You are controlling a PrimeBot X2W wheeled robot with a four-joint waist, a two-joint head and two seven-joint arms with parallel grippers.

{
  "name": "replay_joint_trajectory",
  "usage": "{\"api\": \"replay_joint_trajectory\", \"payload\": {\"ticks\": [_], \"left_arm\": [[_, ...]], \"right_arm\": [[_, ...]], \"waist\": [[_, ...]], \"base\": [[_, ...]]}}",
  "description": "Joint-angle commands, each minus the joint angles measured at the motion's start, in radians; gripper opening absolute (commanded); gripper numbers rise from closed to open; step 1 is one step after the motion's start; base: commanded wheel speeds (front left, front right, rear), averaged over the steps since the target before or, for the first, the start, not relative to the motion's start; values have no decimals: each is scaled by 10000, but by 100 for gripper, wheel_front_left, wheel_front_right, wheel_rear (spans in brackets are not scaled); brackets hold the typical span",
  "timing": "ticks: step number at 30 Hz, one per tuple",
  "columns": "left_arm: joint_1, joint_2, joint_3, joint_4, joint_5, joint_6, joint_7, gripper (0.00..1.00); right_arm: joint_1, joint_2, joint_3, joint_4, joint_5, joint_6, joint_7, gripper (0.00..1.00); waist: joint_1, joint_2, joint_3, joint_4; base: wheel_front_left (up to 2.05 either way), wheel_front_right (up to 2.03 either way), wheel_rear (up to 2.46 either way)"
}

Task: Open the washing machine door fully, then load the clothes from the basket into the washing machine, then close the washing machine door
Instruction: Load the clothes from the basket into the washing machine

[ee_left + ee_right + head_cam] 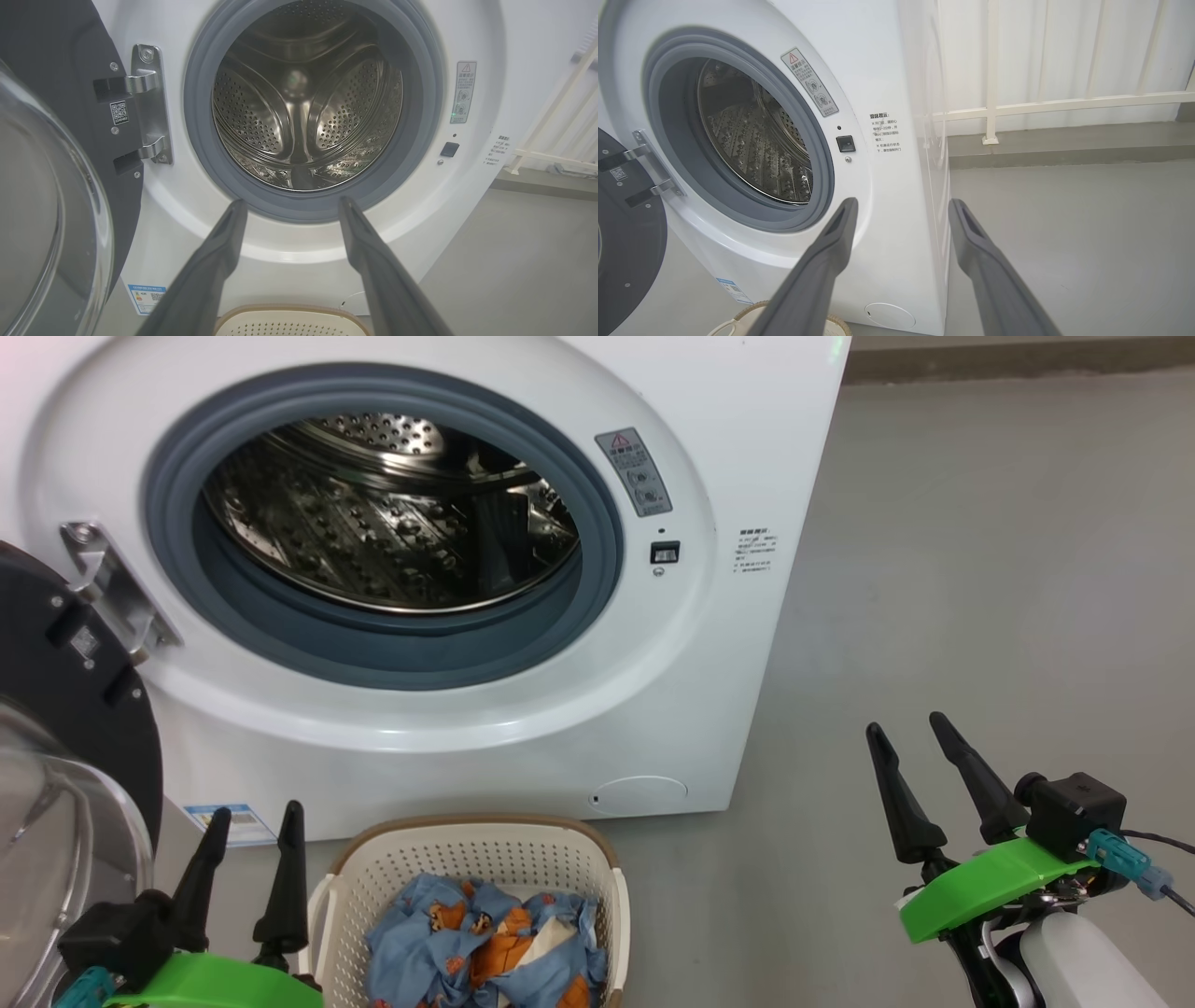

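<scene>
So I'm looking at the big white boxy front-loading washing machine (738, 691), and I'm placing everything else off that. The large round door with the glossy black ring and bulging clear glass bowl (56, 700) is hanging on its metal hinge (103, 579) at the machine's left side. It's swung wide away from the opening, so I'm calling the opening step done, and out there it isn't blocking the way in.

The steel perforated drum (392, 523) is sitting bare inside the grey-blue rubber gasket (280, 639). I'm seeing nothing in it.

The small cream-white perforated plastic basket with the brown rim (420, 868) is sitting on the floor right in front of the machine, below the opening, which I'm guessing makes for a short lift. The light-blue garments with orange cartoon prints (485, 943) are all bunched up inside it.

The left gripper (258, 809) is hovering in front of the machine, just left of the basket, dark fingers apart and holding nothing. The right gripper (905, 722) is hanging out past the machine's right front corner, fingers spread too, also empty. I'm thinking the left one is closest for the first grab.
</scene>
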Motion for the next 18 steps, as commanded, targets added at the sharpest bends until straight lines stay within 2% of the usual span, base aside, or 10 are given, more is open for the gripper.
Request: {"api": "replay_joint_trajectory", "payload": {"ticks": [1,10,18], "left_arm": [[-456,203,399,-203,50,27,-111,100],[-713,-101,404,128,131,-34,-126,100],[-1508,-381,126,1435,85,-514,-94,100]], "right_arm": [[-251,-52,173,-228,52,58,-120,100],[-419,-77,196,-198,75,58,-120,100],[-726,-35,71,-268,26,58,-120,100]], "waist": [[0,0,115,-60],[0,0,756,-294],[0,0,1771,-622]], "base": [[0,0,0],[0,0,0],[0,0,0]]}}
